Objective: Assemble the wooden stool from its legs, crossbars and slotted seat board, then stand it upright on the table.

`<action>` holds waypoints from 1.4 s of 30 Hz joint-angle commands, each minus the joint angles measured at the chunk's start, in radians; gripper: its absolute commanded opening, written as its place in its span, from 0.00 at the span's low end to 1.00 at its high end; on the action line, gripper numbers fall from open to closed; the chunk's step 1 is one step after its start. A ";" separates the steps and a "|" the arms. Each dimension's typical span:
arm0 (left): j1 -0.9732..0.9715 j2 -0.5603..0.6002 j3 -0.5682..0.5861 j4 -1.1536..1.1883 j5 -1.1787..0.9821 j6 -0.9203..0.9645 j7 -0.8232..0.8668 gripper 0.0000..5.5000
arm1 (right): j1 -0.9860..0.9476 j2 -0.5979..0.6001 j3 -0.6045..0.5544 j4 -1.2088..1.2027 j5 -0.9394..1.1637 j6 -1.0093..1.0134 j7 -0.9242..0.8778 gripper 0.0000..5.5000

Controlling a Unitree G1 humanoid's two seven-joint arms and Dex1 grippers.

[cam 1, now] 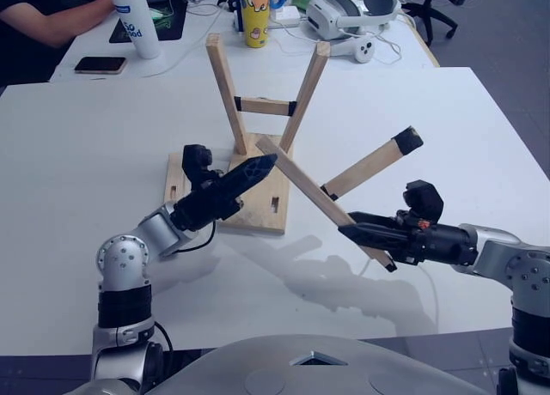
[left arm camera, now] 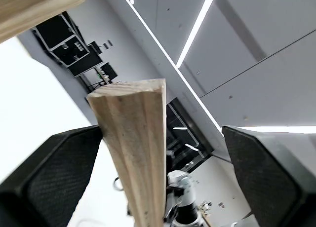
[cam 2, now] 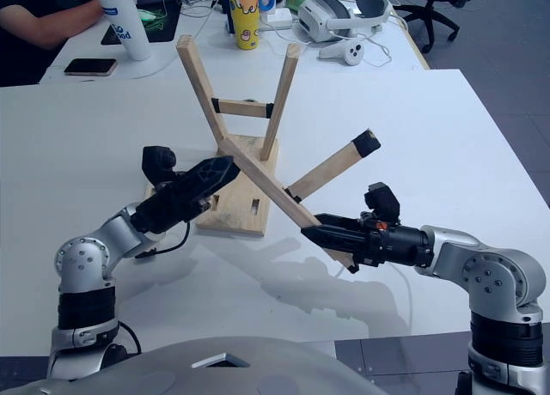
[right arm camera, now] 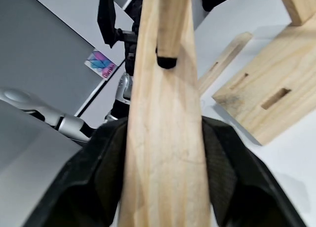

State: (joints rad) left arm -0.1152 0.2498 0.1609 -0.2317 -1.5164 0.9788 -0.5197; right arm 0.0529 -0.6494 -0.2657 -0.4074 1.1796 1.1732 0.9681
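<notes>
Behind the table at far left, tumbler (cam 1: 136, 17) with dark print, left unread. Nearer, left gripper (cam 1: 263, 164), fingers spread about the top end of a loose leg (cam 1: 305, 186). Under it, seat (cam 1: 258, 215) flat on the table (cam 1: 77, 154), two legs (cam 1: 225, 82) upright in it, joined by a crossbar (cam 1: 265, 106). At right, right gripper (cam 1: 352, 229) clamped on the loose leg's low end.

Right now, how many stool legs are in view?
4: left leg and right leg standing on the seat board; third leg in the right gripper; fourth leg left of the seat board.
</notes>
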 commanded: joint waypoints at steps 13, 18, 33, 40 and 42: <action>0.007 0.072 -0.065 -0.045 0.086 0.015 -0.025 0.80 | 0.039 -0.066 0.033 -0.031 0.061 -0.004 0.022 0.37; -0.002 0.068 -0.060 -0.059 0.050 0.023 -0.020 0.80 | 0.035 -0.098 0.071 -0.026 0.032 -0.022 0.049 0.37; 0.008 0.153 -0.079 -0.059 0.098 0.059 -0.096 0.53 | 0.040 -0.126 0.099 -0.033 0.027 -0.042 0.072 0.37; 0.002 0.173 -0.078 -0.050 0.117 0.063 -0.118 0.37 | 0.039 -0.123 0.108 -0.034 0.031 -0.043 0.069 0.37; 0.001 0.183 -0.076 -0.047 0.128 0.063 -0.127 0.37 | 0.036 -0.125 0.107 -0.031 0.036 -0.040 0.072 0.37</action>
State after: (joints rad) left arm -0.1122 0.4092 0.0820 -0.2852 -1.4126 1.0365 -0.6413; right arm 0.1047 -0.7584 -0.1572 -0.4339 1.2063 1.1350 1.0441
